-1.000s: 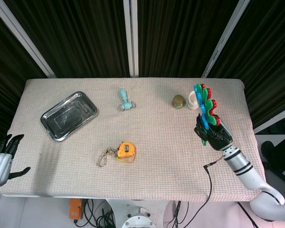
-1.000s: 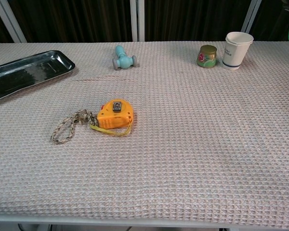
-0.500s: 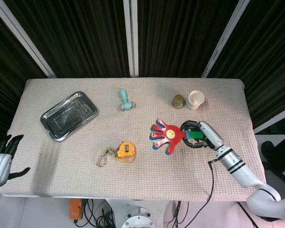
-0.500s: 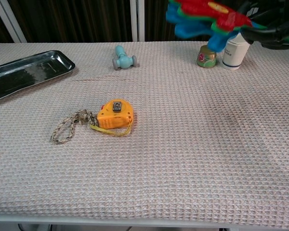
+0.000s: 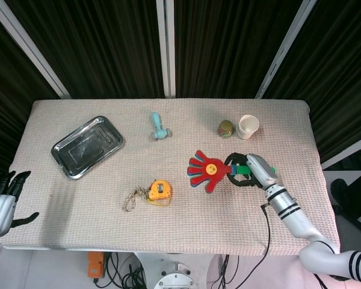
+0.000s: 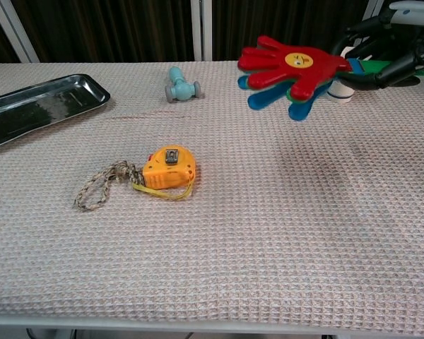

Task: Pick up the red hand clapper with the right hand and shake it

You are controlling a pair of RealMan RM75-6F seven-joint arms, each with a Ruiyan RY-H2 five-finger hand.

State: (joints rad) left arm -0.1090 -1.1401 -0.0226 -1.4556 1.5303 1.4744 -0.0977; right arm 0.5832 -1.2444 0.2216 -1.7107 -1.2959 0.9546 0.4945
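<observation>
While pinched at its handle by the right robot hand point(image 5: 254, 171), red hand clapper point(image 5: 206, 171) fanned leftward above the table.

black-fingered right hand point(image 5: 253, 171), silver forearm with black bands; left hand point(image 5: 1, 201) alike

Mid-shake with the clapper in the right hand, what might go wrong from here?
The right hand holds the red hand clapper only by its handle end, so hard swings might work it loose. The paper cup and small jar stand just beyond the hand; a wide swing might knock them over.
</observation>
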